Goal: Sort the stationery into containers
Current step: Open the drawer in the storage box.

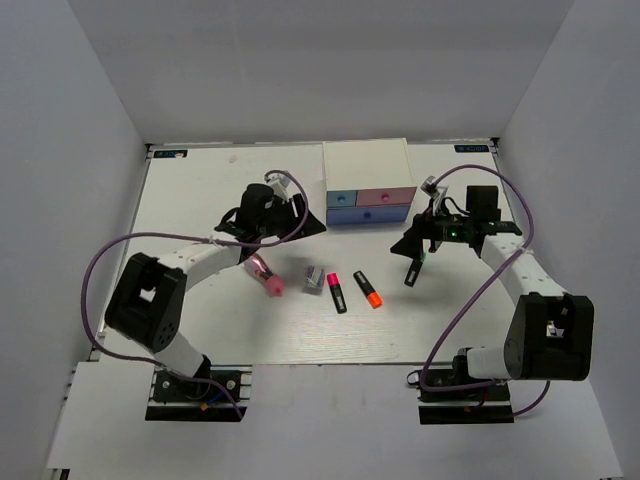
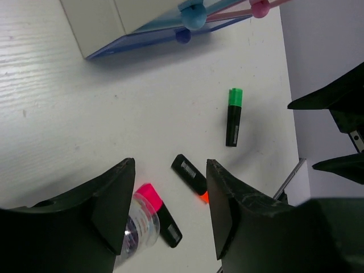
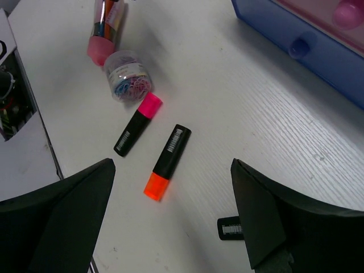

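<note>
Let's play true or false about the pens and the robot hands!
1. The orange-capped pen lies next to the pink-capped pen. True.
2. The left hand is holding a pen. False: it is open and empty.
3. The green-capped pen lies apart from the other two. True.
4. The right hand is squeezing the orange-capped pen. False: it is open and holds nothing.
5. One drawer is yellow. False: the drawers are light blue, pink and blue-violet.
</note>
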Robot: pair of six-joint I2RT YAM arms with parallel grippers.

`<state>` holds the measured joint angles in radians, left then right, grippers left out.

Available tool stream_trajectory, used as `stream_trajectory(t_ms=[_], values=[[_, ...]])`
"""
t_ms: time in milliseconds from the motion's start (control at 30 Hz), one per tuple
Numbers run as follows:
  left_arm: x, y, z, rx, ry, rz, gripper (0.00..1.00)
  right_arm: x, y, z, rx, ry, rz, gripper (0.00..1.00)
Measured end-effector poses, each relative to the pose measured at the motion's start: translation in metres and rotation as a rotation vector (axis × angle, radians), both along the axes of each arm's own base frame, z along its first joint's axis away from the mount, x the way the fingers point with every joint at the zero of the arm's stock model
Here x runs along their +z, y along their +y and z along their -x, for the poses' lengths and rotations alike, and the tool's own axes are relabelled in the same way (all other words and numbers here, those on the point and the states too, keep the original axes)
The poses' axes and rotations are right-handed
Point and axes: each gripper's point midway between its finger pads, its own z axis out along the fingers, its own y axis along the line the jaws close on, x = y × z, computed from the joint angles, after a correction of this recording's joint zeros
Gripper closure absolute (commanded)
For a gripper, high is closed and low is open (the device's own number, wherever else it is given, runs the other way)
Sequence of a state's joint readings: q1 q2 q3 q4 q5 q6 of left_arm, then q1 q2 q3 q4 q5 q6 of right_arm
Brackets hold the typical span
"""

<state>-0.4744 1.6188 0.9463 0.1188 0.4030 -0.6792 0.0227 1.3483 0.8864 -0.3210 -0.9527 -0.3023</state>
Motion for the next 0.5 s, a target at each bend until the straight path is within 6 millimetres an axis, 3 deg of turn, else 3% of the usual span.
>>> stream_trajectory(t_ms=[167, 300, 367, 500], values=[[0.019, 0.021, 0.015, 0.068, -0.053, -0.017, 0.31, -0.004, 0.014, 0.002, 0.04, -0.026, 0.029, 0.35], [0.029, 0.043, 0.019, 0.175, -0.06, -0.07, 0.29, -0.003, 0.029, -0.006, 0.041, -0.092, 0.074, 0.35], [0.03, 0.057, 0.022, 0.24, -0.051, -0.106, 0.29, -0.002, 0.041, -0.012, 0.022, -0.127, 0.101, 0.29], [0.038, 0.082, 0.03, 0.338, -0.06, -0.151, 0.29, 0.0, 0.068, -0.024, -0.051, -0.147, 0.111, 0.25]])
